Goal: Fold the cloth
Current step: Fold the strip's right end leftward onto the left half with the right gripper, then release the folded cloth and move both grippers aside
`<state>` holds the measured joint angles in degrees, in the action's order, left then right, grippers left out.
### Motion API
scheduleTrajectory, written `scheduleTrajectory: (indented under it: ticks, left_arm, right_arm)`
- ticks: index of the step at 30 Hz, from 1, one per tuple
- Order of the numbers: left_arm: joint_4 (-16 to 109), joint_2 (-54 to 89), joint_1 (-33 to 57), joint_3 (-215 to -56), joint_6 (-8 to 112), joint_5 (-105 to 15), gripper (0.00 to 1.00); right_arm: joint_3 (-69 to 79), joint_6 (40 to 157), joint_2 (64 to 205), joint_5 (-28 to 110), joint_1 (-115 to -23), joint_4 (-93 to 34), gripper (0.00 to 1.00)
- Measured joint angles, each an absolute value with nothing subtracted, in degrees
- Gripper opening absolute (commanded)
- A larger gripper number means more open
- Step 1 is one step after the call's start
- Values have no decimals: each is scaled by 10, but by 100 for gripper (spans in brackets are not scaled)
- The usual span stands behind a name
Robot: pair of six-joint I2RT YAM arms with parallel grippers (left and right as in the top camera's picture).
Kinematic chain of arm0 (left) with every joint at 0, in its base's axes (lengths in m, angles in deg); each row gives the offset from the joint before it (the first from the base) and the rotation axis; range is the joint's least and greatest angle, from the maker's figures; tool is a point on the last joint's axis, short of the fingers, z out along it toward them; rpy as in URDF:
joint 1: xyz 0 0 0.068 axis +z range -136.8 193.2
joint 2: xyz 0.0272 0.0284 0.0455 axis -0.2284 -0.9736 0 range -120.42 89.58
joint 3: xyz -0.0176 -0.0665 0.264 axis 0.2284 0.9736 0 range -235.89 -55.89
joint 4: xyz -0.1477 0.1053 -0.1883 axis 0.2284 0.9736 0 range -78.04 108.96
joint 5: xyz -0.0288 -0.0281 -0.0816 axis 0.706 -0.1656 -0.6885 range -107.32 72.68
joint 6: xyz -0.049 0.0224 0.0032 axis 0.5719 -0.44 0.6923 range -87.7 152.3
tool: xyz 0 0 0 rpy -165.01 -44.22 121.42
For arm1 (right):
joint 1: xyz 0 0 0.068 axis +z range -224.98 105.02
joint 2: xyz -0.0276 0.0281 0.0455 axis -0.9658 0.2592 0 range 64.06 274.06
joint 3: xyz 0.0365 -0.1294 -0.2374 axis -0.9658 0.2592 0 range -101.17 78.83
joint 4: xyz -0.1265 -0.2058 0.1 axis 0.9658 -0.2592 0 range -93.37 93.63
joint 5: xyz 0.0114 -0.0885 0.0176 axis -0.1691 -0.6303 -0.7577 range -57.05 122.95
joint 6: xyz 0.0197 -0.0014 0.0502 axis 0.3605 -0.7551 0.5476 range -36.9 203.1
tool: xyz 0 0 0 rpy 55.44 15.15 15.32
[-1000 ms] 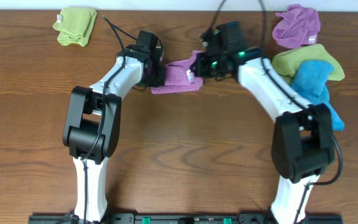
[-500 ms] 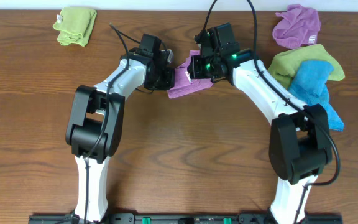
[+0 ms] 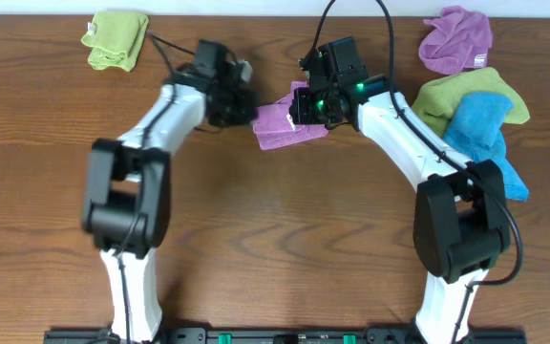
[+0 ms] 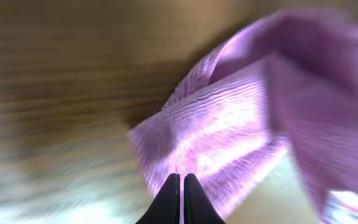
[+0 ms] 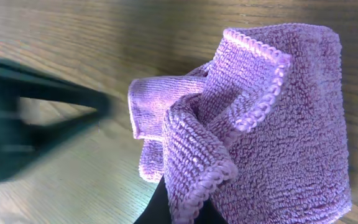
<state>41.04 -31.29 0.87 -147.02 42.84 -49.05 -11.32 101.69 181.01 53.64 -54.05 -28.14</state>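
Observation:
The purple cloth [image 3: 283,126] lies bunched and partly folded on the wooden table at top centre. My right gripper [image 3: 306,103] is shut on its upper right edge. In the right wrist view the stitched hem [image 5: 197,180] drapes over the right gripper's fingers [image 5: 178,211]. My left gripper [image 3: 239,103] is just left of the cloth, apart from it. In the blurred left wrist view the left gripper's fingers [image 4: 182,180] are pressed together with nothing between them, and the cloth [image 4: 229,130] lies ahead.
A folded green cloth [image 3: 117,38] lies at the top left. At the top right are another purple cloth [image 3: 456,38], a green cloth [image 3: 471,94] and a blue cloth [image 3: 485,134], close to the right arm.
My left arm has risen a little, staying just left of the purple cloth. The right gripper kept hold of its edge and barely moved.

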Motion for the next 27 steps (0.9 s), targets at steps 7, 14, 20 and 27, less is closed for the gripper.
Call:
scheduleTrajectory:
  ticks: [7, 14, 20, 27]
  left_arm:
    - [488, -137, 54, -1470, 428, -491, 6]
    - [590, 7, 64, -1471, 411, -496, 6]
    - [627, 19, 64, -1471, 397, -495, 6]
    - [627, 19, 64, -1471, 386, -484, 6]
  right_arm:
    - [-113, 1001, 1810, 519, -540, -284, 1]
    - [-113, 987, 1843, 500, -516, -252, 1]
    - [-111, 987, 1875, 498, -507, -219, 2]
    - [-111, 993, 1875, 547, -462, -167, 42]
